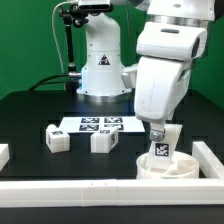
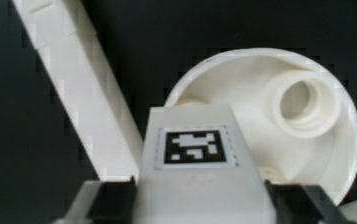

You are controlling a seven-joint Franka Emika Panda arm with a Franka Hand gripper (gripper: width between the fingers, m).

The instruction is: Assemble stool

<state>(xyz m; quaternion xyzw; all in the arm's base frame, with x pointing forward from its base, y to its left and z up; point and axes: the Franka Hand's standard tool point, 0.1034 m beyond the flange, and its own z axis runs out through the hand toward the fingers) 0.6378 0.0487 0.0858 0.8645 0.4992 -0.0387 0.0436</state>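
The round white seat (image 1: 170, 167) lies near the front rail on the exterior view's right, and in the wrist view (image 2: 264, 85) it shows a round socket. My gripper (image 1: 162, 138) is shut on a white blocky leg (image 1: 161, 150) with a black-and-white tag and holds it upright over the seat, its lower end at or in the seat. In the wrist view the leg (image 2: 196, 165) sits between my fingers (image 2: 107, 203). Two more tagged legs (image 1: 57, 140) (image 1: 102, 141) lie on the black table to the left.
The marker board (image 1: 96, 124) lies behind the loose legs. A long white rail (image 1: 100, 190) runs along the front and another (image 1: 211, 156) along the right, seen in the wrist view (image 2: 77, 90) beside the seat. The robot base (image 1: 100, 70) stands at the back.
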